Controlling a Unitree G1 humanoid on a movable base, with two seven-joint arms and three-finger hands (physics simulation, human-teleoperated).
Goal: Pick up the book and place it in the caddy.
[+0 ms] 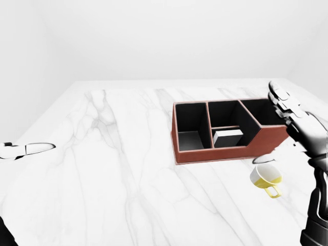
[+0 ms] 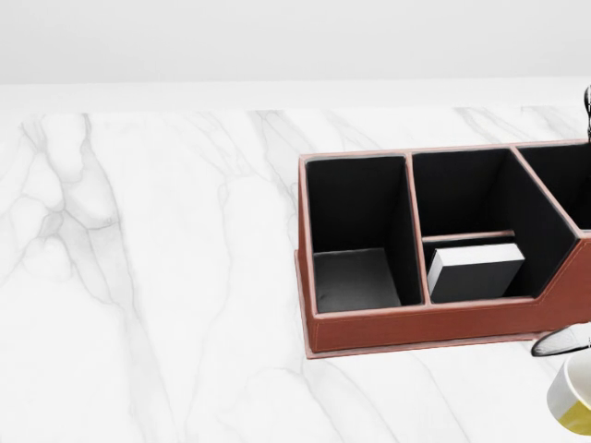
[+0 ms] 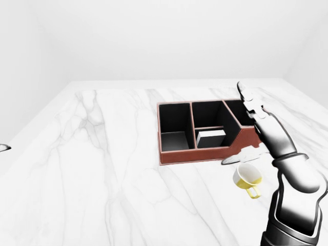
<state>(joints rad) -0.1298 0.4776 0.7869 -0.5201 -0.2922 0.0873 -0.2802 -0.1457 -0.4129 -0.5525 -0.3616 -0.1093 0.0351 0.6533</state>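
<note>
Book (image 2: 476, 271) inside caddy (image 2: 416, 328); right hand (image 3: 259, 128) open, empty; left hand (image 1: 25, 150) seemingly open.

I see the caddy (image 2: 406, 334) on the table (image 2: 157, 277), right of centre. The book (image 2: 476, 270) lies in its middle near compartment. A cup (image 3: 248, 177) stands near-right of the caddy, just beside it.
</note>
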